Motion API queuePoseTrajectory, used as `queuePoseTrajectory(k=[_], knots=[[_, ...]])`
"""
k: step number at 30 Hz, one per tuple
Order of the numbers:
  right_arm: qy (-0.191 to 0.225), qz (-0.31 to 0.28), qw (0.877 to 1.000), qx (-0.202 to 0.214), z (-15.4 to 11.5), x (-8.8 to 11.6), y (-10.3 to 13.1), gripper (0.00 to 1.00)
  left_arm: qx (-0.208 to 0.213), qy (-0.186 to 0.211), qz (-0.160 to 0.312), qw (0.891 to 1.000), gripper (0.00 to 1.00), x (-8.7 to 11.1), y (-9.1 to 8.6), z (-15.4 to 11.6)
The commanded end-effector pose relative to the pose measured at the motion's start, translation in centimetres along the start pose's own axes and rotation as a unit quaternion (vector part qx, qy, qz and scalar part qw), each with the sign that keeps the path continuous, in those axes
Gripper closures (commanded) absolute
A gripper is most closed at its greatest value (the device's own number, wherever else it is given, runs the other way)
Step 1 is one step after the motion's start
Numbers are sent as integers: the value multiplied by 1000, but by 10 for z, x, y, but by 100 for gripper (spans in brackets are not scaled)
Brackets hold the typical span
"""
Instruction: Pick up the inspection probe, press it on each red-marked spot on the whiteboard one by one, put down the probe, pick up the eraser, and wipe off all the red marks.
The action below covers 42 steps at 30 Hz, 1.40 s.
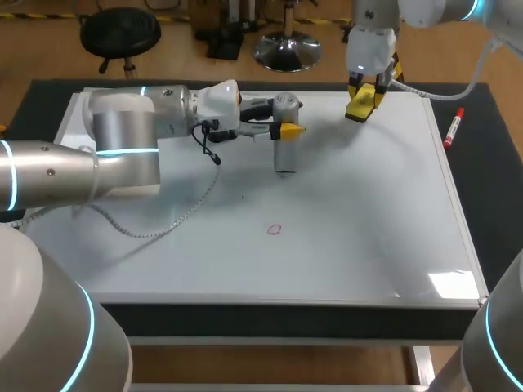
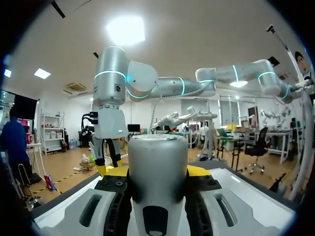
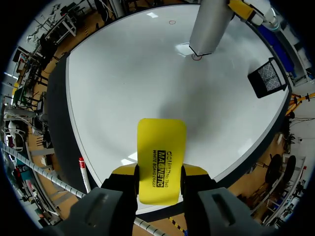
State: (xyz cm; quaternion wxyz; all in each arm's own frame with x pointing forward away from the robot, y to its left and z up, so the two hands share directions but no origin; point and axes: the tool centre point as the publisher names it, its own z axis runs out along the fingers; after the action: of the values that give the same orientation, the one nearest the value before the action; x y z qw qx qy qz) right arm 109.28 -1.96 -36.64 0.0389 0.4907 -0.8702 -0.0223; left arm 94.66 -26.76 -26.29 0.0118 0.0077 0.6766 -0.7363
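Note:
My left gripper (image 1: 287, 128) (image 2: 157, 173) is shut on the grey cylindrical probe (image 1: 284, 151) (image 2: 157, 172). The probe stands upright with its lower end just above the whiteboard (image 1: 368, 212). In the right wrist view the probe (image 3: 209, 24) hovers just over a red mark (image 3: 197, 57). A second red mark (image 1: 274, 229) (image 3: 172, 22) lies nearer the front of the board. My right gripper (image 1: 364, 100) (image 3: 160, 173) hovers over the board's far edge, shut on the yellow eraser (image 1: 361, 104) (image 3: 161, 160). It also shows beyond the probe in the left wrist view.
A red marker pen (image 1: 453, 128) (image 3: 83, 172) lies on the dark table just right of the board. A thin grey cable (image 1: 176, 216) trails from my left arm across the left part of the board.

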Motion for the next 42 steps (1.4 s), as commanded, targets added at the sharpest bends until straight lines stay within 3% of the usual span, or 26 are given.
queuePoseTrajectory(k=[1,16,42], knots=[[2,-1,1000,0,-2,0,-1,100,3,7,0,1000,100,-3,6,0],[2,-1,1000,0,-2,0,-1,100,7,14,11,1000,100,-8,20,1],[2,-1,1000,0,-2,0,-1,100,1,24,10,1000,100,-8,8,3]])
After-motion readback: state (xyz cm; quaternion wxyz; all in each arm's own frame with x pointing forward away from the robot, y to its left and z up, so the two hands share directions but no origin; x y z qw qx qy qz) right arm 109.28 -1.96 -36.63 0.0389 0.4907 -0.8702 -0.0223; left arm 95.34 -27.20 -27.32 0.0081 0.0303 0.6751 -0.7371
